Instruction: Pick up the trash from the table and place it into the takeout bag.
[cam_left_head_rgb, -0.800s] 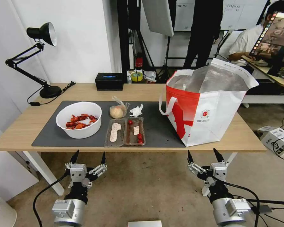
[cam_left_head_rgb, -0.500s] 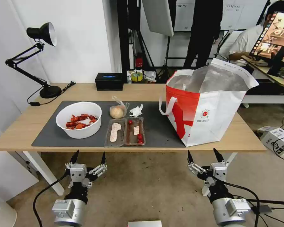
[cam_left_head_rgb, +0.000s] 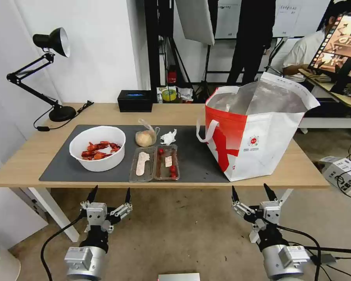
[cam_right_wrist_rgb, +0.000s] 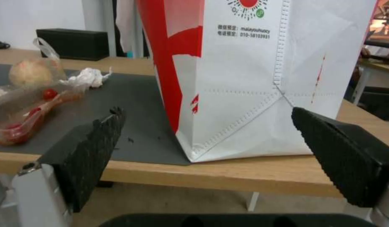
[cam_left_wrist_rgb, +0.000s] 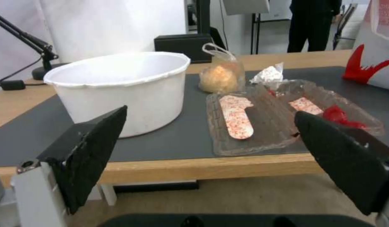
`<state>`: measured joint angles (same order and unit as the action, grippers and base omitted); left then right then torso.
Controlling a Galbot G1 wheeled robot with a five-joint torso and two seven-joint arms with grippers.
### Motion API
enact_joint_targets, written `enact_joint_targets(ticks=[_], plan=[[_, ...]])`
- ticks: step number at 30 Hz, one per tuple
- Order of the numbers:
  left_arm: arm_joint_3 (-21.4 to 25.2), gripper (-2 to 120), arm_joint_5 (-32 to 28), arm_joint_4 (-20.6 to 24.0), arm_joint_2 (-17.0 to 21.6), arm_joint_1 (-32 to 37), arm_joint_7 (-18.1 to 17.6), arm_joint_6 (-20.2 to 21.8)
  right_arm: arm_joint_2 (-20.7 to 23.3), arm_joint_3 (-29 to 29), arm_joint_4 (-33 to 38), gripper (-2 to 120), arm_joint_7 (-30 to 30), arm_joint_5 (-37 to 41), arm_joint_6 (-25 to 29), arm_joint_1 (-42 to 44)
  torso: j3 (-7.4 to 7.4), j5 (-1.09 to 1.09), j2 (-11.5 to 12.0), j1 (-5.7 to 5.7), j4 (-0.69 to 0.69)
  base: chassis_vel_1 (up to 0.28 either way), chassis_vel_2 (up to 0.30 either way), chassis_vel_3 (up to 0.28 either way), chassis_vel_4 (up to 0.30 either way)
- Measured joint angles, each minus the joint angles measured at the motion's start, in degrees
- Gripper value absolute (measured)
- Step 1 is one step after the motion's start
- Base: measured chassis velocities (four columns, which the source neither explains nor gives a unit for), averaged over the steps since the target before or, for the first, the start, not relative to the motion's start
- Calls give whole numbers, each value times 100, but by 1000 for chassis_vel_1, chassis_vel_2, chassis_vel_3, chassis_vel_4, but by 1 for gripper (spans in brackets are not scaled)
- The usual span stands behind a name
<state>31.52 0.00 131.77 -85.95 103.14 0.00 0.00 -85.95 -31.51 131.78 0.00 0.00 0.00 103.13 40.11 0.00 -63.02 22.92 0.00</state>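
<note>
On the table, a dark grey mat holds the trash: a white bowl of red crayfish shells, a clear hinged tray with food scraps, a clear bag with a tan bun, and a crumpled white tissue. The red-and-white takeout bag stands open at the right. My left gripper hangs open below the table's front edge, before the bowl and tray. Below the bag, my right gripper is open as well.
A black desk lamp stands at the table's back left and a black box at the back middle. White table legs reach the floor near my left arm. Boxes and cables lie on the floor to the right.
</note>
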Motion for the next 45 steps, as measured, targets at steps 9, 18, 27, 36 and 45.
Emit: enact_joint_targets(ticks=[9,18,27,36,45], plan=[[0,100,0,0,0,0,0,0,0,0,0,100,0,0,0,0,0,0,0,0,0,0,0,0,0],[15,100,-378,37,167,-148,-202,301,749,-112,28,100,153,736,-635,-331,0,0,0,0,1,0,0,0,0],[76,100,-1670,196,746,-669,-927,1361,2044,-312,92,100,441,2022,-1768,-910,0,1,0,0,0,0,0,0,0],[103,100,-2382,269,1084,-970,-1330,1938,3014,-439,135,100,621,2866,-2481,-1306,1,3,1,0,1,0,0,0,0],[48,100,-3684,295,1651,-1549,-2031,2966,3785,-521,76,100,844,3739,-3029,-1779,0,0,0,1,0,0,0,0,0]])
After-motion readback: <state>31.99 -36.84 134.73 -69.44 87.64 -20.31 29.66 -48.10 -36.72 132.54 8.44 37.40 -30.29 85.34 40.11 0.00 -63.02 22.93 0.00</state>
